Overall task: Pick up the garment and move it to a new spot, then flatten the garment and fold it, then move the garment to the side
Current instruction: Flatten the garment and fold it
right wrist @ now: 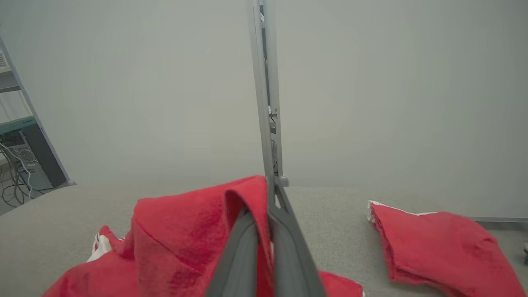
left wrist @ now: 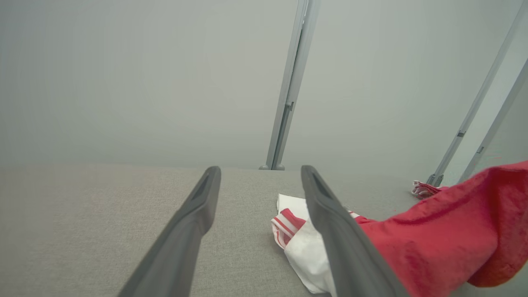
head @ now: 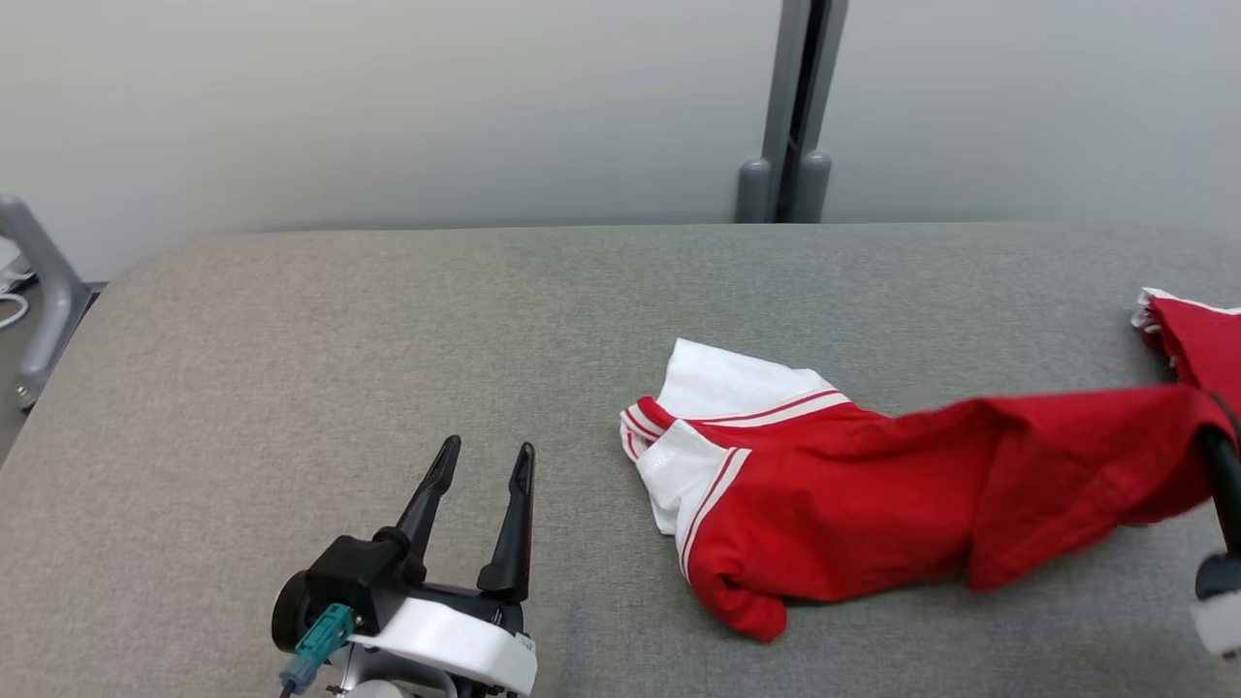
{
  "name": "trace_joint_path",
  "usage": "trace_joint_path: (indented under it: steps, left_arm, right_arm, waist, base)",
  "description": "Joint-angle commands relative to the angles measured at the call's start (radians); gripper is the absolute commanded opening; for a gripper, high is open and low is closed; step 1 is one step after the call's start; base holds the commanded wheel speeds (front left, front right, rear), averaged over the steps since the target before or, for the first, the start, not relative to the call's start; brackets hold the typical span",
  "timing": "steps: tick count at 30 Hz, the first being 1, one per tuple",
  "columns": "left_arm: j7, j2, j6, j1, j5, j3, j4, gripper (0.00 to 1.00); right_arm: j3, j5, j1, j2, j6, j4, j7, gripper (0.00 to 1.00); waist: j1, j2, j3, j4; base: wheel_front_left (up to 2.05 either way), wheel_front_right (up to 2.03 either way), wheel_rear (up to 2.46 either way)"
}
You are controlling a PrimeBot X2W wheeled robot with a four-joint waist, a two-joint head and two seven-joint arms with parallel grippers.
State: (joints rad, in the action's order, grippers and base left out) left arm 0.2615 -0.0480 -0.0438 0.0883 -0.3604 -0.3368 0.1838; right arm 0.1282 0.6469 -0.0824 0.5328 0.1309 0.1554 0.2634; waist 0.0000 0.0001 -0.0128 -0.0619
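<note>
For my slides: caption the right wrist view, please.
Right gripper pinches a fold of the red garment above the grey table.

Matt cloth garment; table w/ rough woven fabric.

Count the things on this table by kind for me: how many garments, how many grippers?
Garments: 2, the held garment and the folded garment.
Grippers: 2, the left gripper, open, and the right gripper, shut on the held garment.
Total: 4.
</note>
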Motion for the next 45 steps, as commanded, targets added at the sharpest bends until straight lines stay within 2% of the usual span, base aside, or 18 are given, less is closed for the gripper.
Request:
trace_joint_path:
  steps: [1, 7, 9, 10, 11, 12, 19, 25, 34, 40, 45]
  left_arm:
    - [0.003, -0.005, 0.002, -0.001, 0.004, 0.009, -0.003, 1.00]
    - [0.003, -0.005, 0.007, 0.002, 0.004, 0.008, -0.004, 1.00]
    - [0.003, -0.005, 0.008, 0.005, 0.004, 0.007, -0.003, 1.00]
    - [0.003, -0.005, 0.009, 0.007, 0.003, 0.005, -0.001, 1.00]
    - [0.003, -0.005, 0.011, 0.009, 0.002, 0.004, 0.000, 1.00]
    - [0.003, -0.005, 0.011, 0.010, 0.002, 0.002, 0.002, 1.00]
    - [0.003, -0.005, 0.016, -0.003, 0.010, 0.009, 0.007, 1.00]
    - [0.003, -0.005, 0.017, -0.006, 0.010, 0.008, 0.007, 1.00]
    - [0.003, -0.005, 0.024, -0.015, 0.019, 0.007, -0.006, 1.00]
    - [0.003, -0.005, 0.028, -0.028, 0.026, 0.012, -0.002, 1.00]
    - [0.003, -0.005, 0.034, -0.043, 0.031, 0.008, 0.005, 1.00]
  right_arm:
    - [0.014, 0.038, 0.040, 0.033, 0.000, -0.007, -0.015, 0.00]
    - [0.112, 0.120, 0.141, 0.115, 0.000, 0.000, -0.073, 0.00]
    - [0.165, 0.116, 0.168, 0.154, 0.000, 0.032, -0.100, 0.00]
    - [0.204, 0.151, 0.178, 0.149, 0.000, 0.083, -0.129, 0.04]
    - [0.213, 0.147, 0.171, 0.157, 0.000, 0.110, -0.134, 0.80]
    - [0.222, 0.138, 0.162, 0.164, 0.000, 0.139, -0.135, 1.00]
    - [0.220, 0.113, 0.069, 0.146, 0.000, 0.227, -0.057, 1.00]
    - [0.192, 0.051, -0.026, 0.098, 0.000, 0.176, -0.003, 1.00]
    - [0.139, -0.024, -0.077, -0.049, 0.000, 0.053, 0.002, 1.00]
    - [0.123, -0.074, -0.053, -0.141, 0.000, 0.067, 0.002, 1.00]
    - [0.128, -0.104, -0.033, -0.188, 0.000, 0.101, 0.002, 1.00]
  waist:
    - [0.0000, -0.0001, 0.006, 0.020]
    - [0.0000, -0.0001, 0.005, 0.035]
    - [0.0000, -0.0001, 0.004, 0.035]
    - [0.0000, -0.0001, 0.004, 0.035]
    - [0.0000, -0.0001, 0.004, 0.032]
    - [0.0000, -0.0001, 0.005, 0.029]
    - [0.0000, -0.0001, 0.012, 0.015]
    - [0.0000, -0.0001, 0.022, -0.001]
    - [0.0000, -0.0001, 0.038, -0.039]
    - [0.0000, -0.0001, 0.046, -0.070]
    - [0.0000, -0.0001, 0.052, -0.094]
  base:
    - [0.00, 0.00, 0.00]
    - [0.00, 0.00, 0.00]
    - [0.00, 0.00, 0.00]
    - [0.00, 0.00, 0.00]
    - [0.00, 0.00, 0.00]
    - [0.00, 0.00, 0.00]
    - [0.00, 0.00, 0.00]
    - [0.00, 0.00, 0.00]
    - [0.00, 0.00, 0.00]
    - [0.00, 0.00, 0.00]
    - [0.00, 0.00, 0.00]
